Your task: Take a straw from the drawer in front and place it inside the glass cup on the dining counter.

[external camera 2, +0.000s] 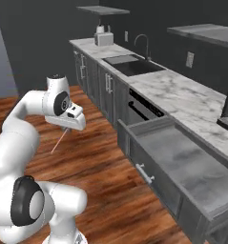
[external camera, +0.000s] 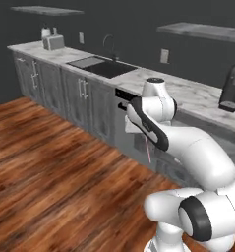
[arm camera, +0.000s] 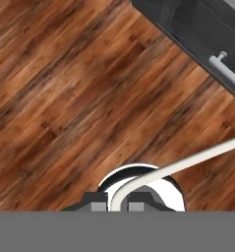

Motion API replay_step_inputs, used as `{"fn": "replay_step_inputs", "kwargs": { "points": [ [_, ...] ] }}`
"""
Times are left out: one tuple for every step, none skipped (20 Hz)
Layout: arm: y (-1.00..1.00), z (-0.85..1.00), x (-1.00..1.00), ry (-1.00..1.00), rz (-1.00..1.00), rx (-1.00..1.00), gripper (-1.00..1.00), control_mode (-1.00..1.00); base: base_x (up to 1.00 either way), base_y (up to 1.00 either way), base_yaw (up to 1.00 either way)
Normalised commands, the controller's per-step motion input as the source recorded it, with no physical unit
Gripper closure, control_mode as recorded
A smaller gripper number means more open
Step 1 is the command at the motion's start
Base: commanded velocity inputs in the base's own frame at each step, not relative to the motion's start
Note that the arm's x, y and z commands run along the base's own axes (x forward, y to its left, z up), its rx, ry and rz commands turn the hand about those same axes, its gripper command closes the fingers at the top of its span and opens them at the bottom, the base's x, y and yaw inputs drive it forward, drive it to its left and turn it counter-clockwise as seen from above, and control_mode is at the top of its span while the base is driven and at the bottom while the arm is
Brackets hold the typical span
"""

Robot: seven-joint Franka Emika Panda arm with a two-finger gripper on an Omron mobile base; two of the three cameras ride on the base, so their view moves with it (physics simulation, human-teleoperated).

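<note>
My gripper [external camera 2: 67,128] hangs over the wooden floor, left of the open drawer [external camera 2: 182,162], and is shut on the straw [external camera 2: 59,141]. The thin reddish-pink straw slants down from the fingers towards the floor; the left base view has the straw [external camera: 147,150] below the gripper [external camera: 143,135]. In the hand view the straw [arm camera: 188,165] looks pale and runs right from between the fingertips of the gripper [arm camera: 118,203]. The wide, shallow grey drawer is pulled out, with its silver handle [external camera 2: 145,174] facing the floor. The drawer front [arm camera: 197,34] crosses the hand view's top right. The glass cup and the dining counter are out of view.
A marble kitchen counter [external camera 2: 182,100] with a sink [external camera 2: 132,64] and tap runs along the dark wall. A toaster [external camera: 53,42] stands at its far end, a black coffee machine [external camera: 233,88] at the near end. A panel with a long black handle [external camera 2: 144,107] sits beside the drawer.
</note>
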Motion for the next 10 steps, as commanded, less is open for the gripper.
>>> {"fn": "replay_step_inputs", "kwargs": {
  "points": [
    [0.00, 0.00, 0.00, 0.00, 0.00, 0.00, 1.00, 1.00, 0.00, 0.21, 0.55],
    [0.00, 0.00, 0.00, 0.00, 0.00, 0.00, 1.00, 1.00, 0.00, 0.20, 0.55],
    [0.00, 0.00, 0.00, 0.00, 0.00, 0.00, 1.00, 1.00, 0.00, 0.19, 0.55],
    [0.00, 0.00, 0.00, 0.00, 0.00, 0.00, 1.00, 1.00, 0.00, 0.17, 0.55],
    [0.00, 0.00, 0.00, 0.00, 0.00, 0.00, 1.00, 1.00, 0.00, 0.16, 0.55],
    [0.00, 0.00, 0.00, 0.00, 0.00, 0.00, 1.00, 1.00, 0.00, 0.15, 0.54],
    [0.00, 0.00, 0.00, 0.00, 0.00, 0.00, 1.00, 1.00, 0.00, 0.15, 0.54],
    [0.00, 0.00, 0.00, 0.00, 0.00, 0.00, 1.00, 1.00, 0.00, 0.15, 0.53],
    [0.00, 0.00, 0.00, 0.00, 0.00, 0.00, 1.00, 1.00, 0.00, 0.18, 0.53],
    [0.00, 0.00, 0.00, 0.00, 0.00, 0.00, 1.00, 1.00, 0.01, 0.16, 0.52]
  ]
}}
